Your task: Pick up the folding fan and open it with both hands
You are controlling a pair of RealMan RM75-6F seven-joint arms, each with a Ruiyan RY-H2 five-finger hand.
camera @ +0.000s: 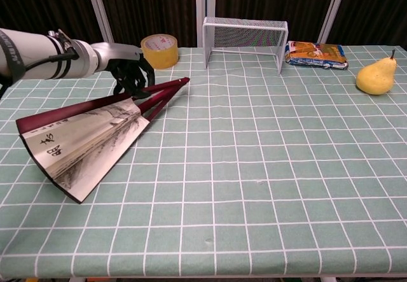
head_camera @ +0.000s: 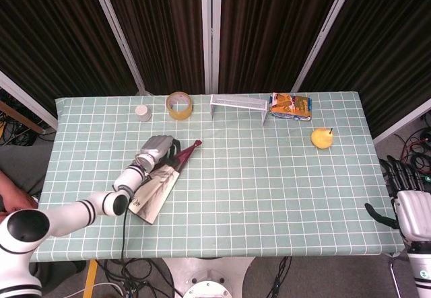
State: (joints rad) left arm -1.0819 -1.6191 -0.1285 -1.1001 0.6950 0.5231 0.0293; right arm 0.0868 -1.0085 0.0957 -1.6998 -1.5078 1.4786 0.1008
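The folding fan (head_camera: 156, 187) (camera: 82, 139) is partly spread, showing a painted paper leaf between dark red ribs, on the left half of the green checked table (head_camera: 269, 190). My left hand (head_camera: 156, 151) (camera: 130, 75) grips the ribs close to the pivot end, fingers curled down over them. The leaf end points toward the table's front left and looks tilted up off the cloth. My right hand (head_camera: 409, 207) hangs beyond the table's right edge with its fingers apart and nothing in it; only the head view shows it.
Along the back stand a small white cup (head_camera: 143, 112), a yellow tape roll (head_camera: 179, 105) (camera: 159, 50), a white wire rack (head_camera: 238, 103) (camera: 244, 34) and a snack packet (head_camera: 291, 105) (camera: 316, 54). A yellow pear (head_camera: 322, 137) (camera: 376, 75) sits at the right.
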